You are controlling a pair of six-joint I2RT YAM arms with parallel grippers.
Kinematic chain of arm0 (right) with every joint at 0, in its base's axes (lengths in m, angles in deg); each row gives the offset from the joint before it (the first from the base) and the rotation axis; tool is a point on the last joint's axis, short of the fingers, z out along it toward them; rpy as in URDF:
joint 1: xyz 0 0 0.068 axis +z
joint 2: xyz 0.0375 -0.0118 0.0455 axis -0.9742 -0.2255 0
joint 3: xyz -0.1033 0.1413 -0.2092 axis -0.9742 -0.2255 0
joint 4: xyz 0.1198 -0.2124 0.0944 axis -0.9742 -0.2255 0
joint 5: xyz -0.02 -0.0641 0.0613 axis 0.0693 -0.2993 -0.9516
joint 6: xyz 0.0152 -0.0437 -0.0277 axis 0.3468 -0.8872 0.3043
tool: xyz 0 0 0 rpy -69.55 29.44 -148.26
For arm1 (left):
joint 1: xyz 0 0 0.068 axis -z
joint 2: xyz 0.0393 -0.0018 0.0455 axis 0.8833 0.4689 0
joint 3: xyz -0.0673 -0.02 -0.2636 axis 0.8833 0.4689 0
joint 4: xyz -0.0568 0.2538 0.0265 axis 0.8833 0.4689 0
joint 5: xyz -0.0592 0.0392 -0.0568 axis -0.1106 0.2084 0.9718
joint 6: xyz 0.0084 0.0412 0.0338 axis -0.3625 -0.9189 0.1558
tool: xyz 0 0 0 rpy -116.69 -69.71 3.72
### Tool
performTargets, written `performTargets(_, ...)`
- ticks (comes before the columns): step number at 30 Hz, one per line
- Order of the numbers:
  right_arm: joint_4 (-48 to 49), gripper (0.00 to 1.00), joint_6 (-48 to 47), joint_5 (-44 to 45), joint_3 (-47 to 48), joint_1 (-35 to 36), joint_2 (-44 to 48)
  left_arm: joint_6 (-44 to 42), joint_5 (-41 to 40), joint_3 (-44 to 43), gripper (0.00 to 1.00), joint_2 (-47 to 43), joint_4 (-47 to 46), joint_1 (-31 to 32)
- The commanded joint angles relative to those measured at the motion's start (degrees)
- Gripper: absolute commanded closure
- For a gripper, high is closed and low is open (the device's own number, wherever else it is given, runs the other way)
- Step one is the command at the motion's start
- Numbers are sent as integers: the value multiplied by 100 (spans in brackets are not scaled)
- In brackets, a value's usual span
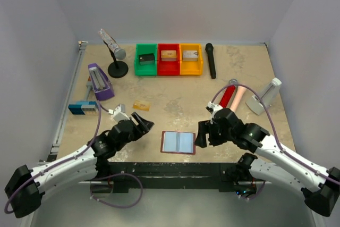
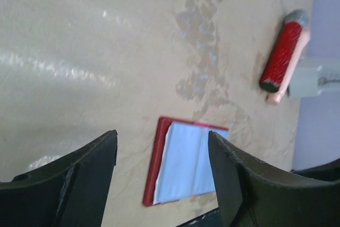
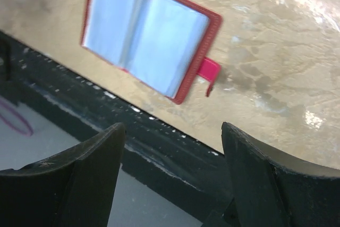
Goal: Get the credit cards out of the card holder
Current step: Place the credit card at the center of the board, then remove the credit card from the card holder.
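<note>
Top, left-wrist and right-wrist views of the workspace. The card holder [image 1: 178, 142] lies unfolded on the tabletop [image 1: 175, 97] close to its near edge, with its pale blue clear pockets facing up and its red cover underneath; its small red tab strap [image 3: 209, 70] juts from the right-hand edge. The left claw [image 1: 146, 124] is just to the left of the holder with its jaws spread and nothing between them, and its wrist view frames the holder [image 2: 188, 166] between the two dark fingers [image 2: 79, 179]. The right claw [image 1: 201, 137] sits just beside the holder's right edge, likewise open and empty, with the holder [image 3: 143, 35] ahead of its fingertips. A gold-tan card [image 1: 141, 104] lies flat on the tabletop beyond the left claw, apart from the holder. The pockets look uniformly pale, but the views are too soft to tell whether any card is inside them. A red microphone [image 1: 228, 95] lies beyond the right claw.
</note>
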Motion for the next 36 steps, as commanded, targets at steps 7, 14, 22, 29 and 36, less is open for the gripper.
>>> performTargets(7,620,28,721,499,-263,-25,-1113,374,-795,-402,11,162,1569,1206)
performTargets(14,832,41,712,534,-166,-33,-1869,946,-831,273,0,-865,1423,1189)
performTargets(22,858,58,782,631,-96,-147,-2370,395,-260,1163,2,-1984,86,1171)
performTargets(29,1078,75,782,587,-193,-227,-2520,-547,171,-400,1,61,709,1180)
performTargets(36,964,100,651,596,-280,-227,-2169,-591,575,-851,0,987,483,1171)
